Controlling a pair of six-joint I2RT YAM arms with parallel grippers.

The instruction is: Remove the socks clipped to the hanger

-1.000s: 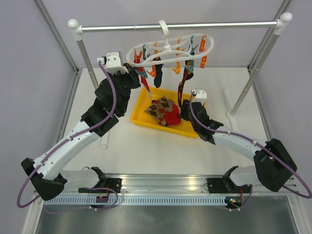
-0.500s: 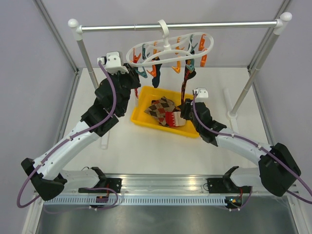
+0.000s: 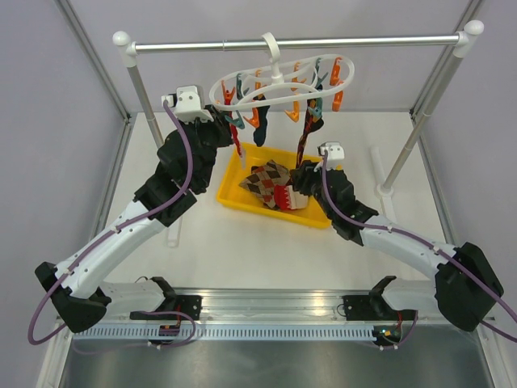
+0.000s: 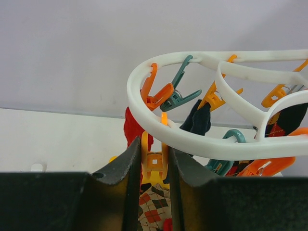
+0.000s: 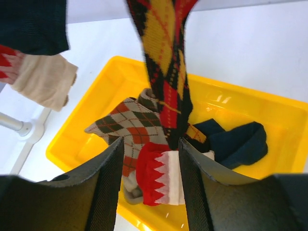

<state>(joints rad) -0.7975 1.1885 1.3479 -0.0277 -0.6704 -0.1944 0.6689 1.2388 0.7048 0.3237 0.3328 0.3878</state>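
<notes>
The white oval hanger (image 3: 275, 85) hangs from the rail, with orange and teal pegs. Clipped to it are a red sock (image 3: 237, 145), a dark navy sock (image 3: 262, 129) and a long dark argyle sock (image 3: 305, 133). My left gripper (image 3: 229, 133) is at the hanger's left end. In the left wrist view it (image 4: 153, 144) is shut on an orange peg (image 4: 154, 161) under the ring (image 4: 159, 130), with the red sock (image 4: 132, 127) behind. My right gripper (image 3: 305, 174) is open. In the right wrist view it (image 5: 151, 144) stands around the lower end of the argyle sock (image 5: 166, 72).
A yellow tray (image 3: 234, 182) below the hanger holds a beige argyle sock (image 5: 130, 120), a red-and-white sock (image 5: 156, 173) and a navy sock (image 5: 236, 139). The silver rail (image 3: 323, 42) rests on two posts, the right one (image 3: 412, 137) close to my right arm.
My right gripper has risen from the tray and moved back to the hanging argyle sock. The red-and-white sock now lies uncovered in the tray. The left gripper stays at the hanger.
</notes>
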